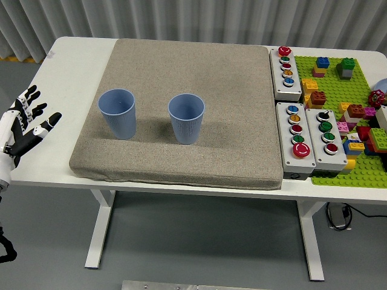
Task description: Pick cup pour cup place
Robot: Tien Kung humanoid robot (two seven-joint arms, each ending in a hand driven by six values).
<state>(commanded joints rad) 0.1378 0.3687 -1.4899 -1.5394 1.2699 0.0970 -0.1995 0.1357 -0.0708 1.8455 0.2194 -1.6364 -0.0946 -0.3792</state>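
Two blue ribbed cups stand upright on a grey-brown mat [187, 66]. The left cup [118, 113] is near the mat's left edge, the right cup [186, 118] near its middle. My left hand [27, 124] shows at the picture's left edge over the table's left end, fingers spread and holding nothing, well to the left of the left cup. My right hand is out of view.
Three grey button boxes [286, 65] [295, 140] [326, 139] lie right of the mat. Further right is a green baseplate [338, 84] with several coloured bricks. The white table [78, 54] shows bare at the left.
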